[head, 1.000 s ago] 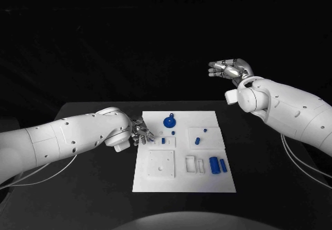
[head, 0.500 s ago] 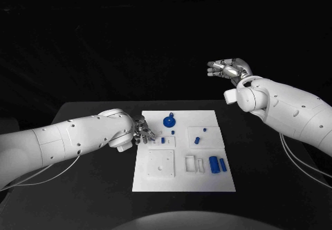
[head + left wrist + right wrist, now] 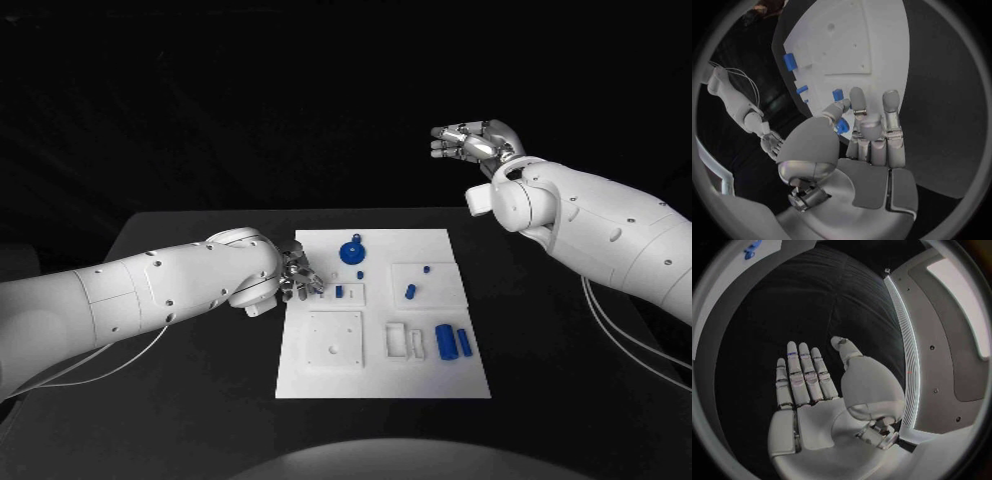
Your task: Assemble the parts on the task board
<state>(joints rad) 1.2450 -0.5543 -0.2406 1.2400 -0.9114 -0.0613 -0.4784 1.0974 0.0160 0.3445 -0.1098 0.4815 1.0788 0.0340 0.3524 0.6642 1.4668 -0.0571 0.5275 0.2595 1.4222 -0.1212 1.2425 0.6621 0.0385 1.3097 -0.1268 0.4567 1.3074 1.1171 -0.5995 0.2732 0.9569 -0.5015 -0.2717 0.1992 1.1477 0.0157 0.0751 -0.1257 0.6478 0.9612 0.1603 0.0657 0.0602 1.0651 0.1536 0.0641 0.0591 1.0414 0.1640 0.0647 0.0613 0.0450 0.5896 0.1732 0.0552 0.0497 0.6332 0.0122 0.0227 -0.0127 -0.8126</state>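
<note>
The white task board (image 3: 382, 380) lies in the middle of the black table. My left hand (image 3: 299, 278) hovers at its left edge with the fingers partly closed. In the left wrist view that hand (image 3: 870, 130) has its fingertips (image 3: 856, 95) at a small blue part (image 3: 837, 94), and they seem to grip it. Another small part (image 3: 339, 292) sits in a white block. A round blue part (image 3: 353, 253) lies just beyond it. My right hand (image 3: 473, 143) is raised high behind the table, its palm (image 3: 814, 385) flat and bare.
On the board a short blue pin (image 3: 411, 292) lies right of centre, and two larger blue blocks (image 3: 453, 342) stand at the lower right. A white square plate with holes (image 3: 335, 340) and a slotted white block (image 3: 404, 342) occupy the near half.
My left arm has edged slightly toward the board, with its hand still at the left edge. The right hand has hardly moved.
</note>
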